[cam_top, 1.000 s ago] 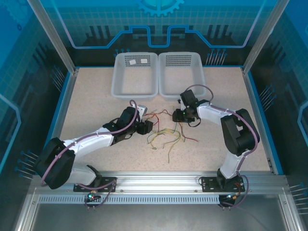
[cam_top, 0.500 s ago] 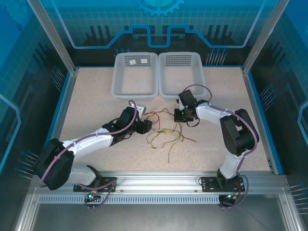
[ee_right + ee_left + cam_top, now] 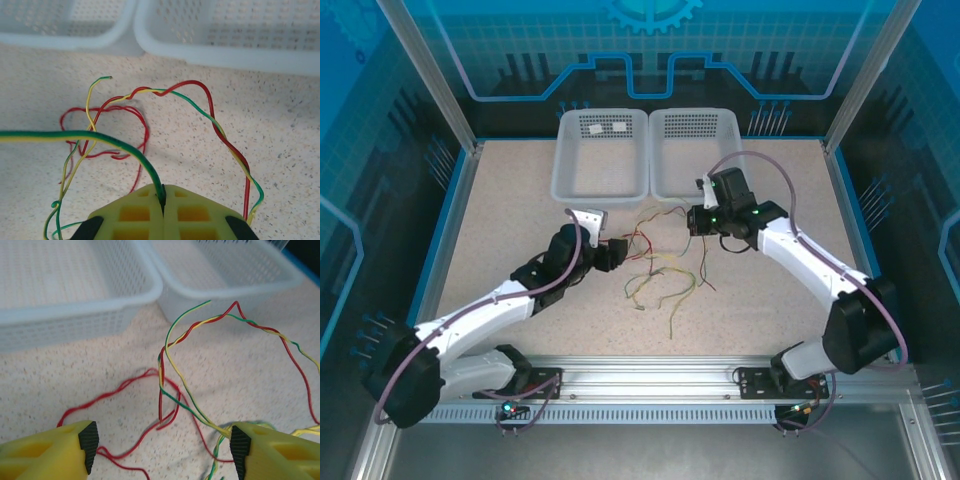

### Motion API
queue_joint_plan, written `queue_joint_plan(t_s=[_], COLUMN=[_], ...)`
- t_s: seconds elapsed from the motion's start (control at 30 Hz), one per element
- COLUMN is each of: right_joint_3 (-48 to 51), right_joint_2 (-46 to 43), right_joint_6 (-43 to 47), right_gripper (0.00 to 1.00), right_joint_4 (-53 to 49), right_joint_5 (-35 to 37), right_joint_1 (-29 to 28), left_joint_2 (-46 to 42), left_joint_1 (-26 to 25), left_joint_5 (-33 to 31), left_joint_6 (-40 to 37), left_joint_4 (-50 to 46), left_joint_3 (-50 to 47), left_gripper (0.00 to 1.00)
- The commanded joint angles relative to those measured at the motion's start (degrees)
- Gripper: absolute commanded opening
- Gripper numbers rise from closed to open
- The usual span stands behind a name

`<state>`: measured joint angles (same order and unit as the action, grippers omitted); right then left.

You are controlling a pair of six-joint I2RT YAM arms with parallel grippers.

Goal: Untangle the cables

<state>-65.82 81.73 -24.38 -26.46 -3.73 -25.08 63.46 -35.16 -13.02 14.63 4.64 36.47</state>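
The right gripper has its 2 yellow fingers pressed together. They pinch a yellow-green cable, which curves away from the seam between them and passes close to the wrist camera. Seen from above, this gripper sits just in front of the right-hand white basket, at the far right edge of the cables.

The cables, some red and some yellow-green, lie in a loose tangle on the speckled table. They sit mid-table between the 2 arms, in front of the right-hand basket and the left-hand white basket.

The left gripper is at the tangle's left edge, well above the table. Its wrist view shows its fingers spread wide apart and gripping nothing. Red loops and twisted red and yellow-green strands lie between and beyond them.
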Motion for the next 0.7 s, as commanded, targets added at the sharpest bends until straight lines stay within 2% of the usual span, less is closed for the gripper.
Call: queue_joint_plan(t_s=[0.0,0.17,0.27,0.47,0.6,0.67], right_joint_3=[-3.2,-5.2,-5.2,-4.9,-1.6,0.2], right_joint_2=[-3.7,-8.0,-9.6,-11.6,-13.1,-14.1], right_joint_6=[1.9,3.1,2.8,5.6,8.1,9.3], right_gripper=[0.0,0.0,0.0,0.0,0.0,0.0], right_joint_4=[-3.3,-4.1,-2.8,0.3,5.3,7.5], right_joint_5=[-2.1,-1.9,-1.8,-5.6,-12.6,-13.3], right_joint_1=[0.7,2.2,3.3,4.4,6.3,6.8], left_joint_2=[-3.1,-6.2,-6.1,-4.8,-5.8,-5.4], left_joint_1=[-0.3,-0.2,-0.3,0.0,6.3,11.1], left_joint_5=[-1.5,0.6,7.1,6.3,12.4,20.2], left_joint_6=[-1.3,-3.3,-6.6,-5.3,0.2,3.7], left_joint_4=[2.3,6.1,10.5,8.2,10.8,13.4], left_joint_3=[-0.7,-2.3,-3.8,-1.1,-2.2,-3.1], left_gripper=[0.73,0.75,0.77,0.76,0.76,0.76])
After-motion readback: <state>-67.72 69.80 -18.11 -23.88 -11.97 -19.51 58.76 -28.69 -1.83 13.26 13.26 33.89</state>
